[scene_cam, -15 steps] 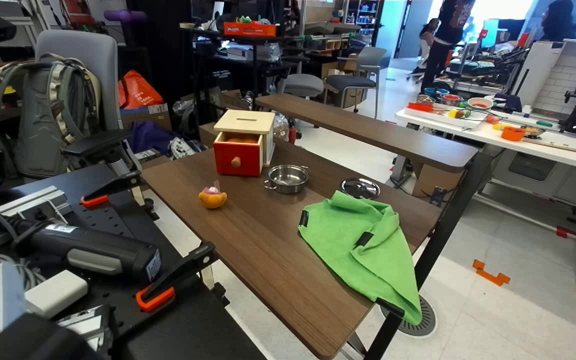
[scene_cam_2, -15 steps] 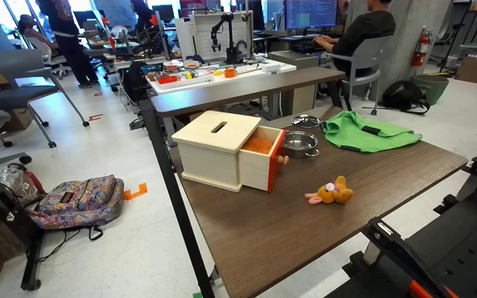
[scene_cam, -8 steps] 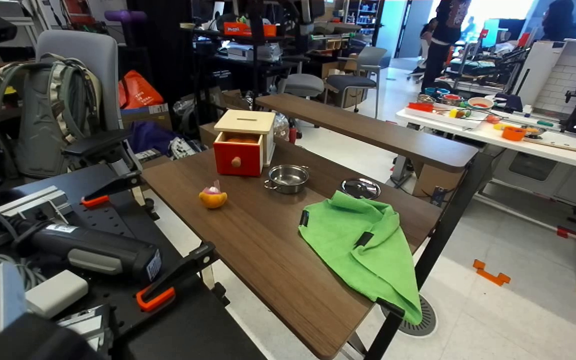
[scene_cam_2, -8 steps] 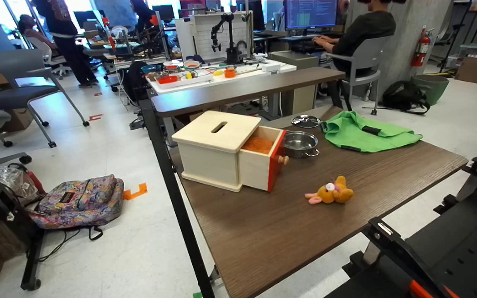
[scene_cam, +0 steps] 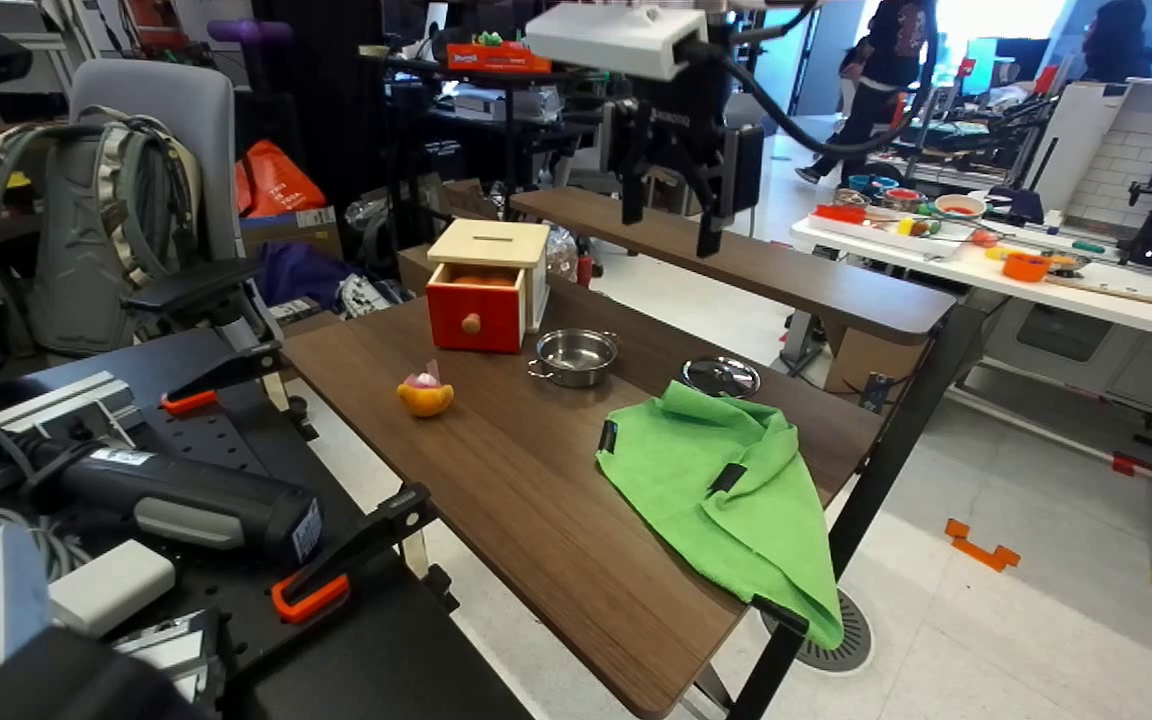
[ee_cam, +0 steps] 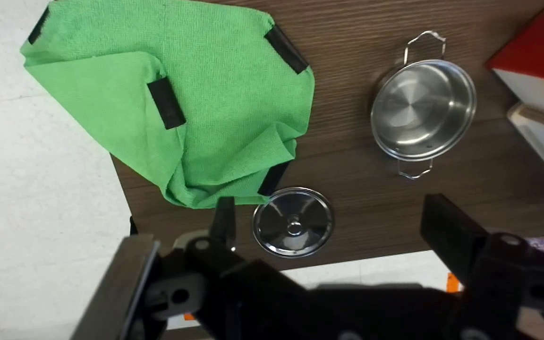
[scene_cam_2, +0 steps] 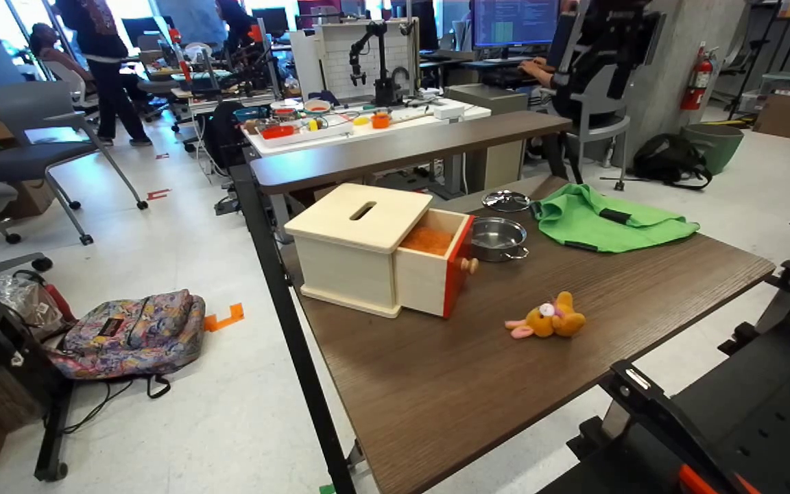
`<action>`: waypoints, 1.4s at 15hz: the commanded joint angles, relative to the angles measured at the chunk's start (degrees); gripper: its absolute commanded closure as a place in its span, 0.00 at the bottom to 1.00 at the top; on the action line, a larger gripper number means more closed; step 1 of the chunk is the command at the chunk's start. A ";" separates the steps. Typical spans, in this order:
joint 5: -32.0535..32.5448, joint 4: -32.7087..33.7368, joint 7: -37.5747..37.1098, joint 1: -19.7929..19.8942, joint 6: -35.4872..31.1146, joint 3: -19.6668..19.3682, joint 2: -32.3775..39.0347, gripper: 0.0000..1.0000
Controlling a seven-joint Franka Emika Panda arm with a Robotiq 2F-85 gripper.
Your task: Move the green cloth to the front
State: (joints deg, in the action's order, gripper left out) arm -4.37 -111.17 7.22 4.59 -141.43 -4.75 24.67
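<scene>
Cloth [ee_cam: 234, 89], green and partly folded, lies on the table [scene_cam: 521, 480] with one corner past its edge, well below the claw [scene_cam: 670, 221], off to one side, upper left in the wrist view; the claw's fingers [ee_cam: 446, 229] stand wide apart, gripping nothing.

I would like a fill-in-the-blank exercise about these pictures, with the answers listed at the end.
The cloth extending past the edge of the table is ____ in colour.
The pot has exactly ____ handles.
The drawer has a front painted ____.
The gripper is not shut but ____.
Missing words: green; two; red; open.
</scene>
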 commanded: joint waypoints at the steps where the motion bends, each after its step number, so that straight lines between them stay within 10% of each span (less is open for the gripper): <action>1: 0.45 9.26 -2.73 1.67 1.63 0.19 10.16 0.00; 21: 0.69 20.79 -6.76 6.30 4.28 -1.85 27.18 0.00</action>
State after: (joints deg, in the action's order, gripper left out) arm -4.25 -95.09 1.61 10.52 -140.19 -6.85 48.24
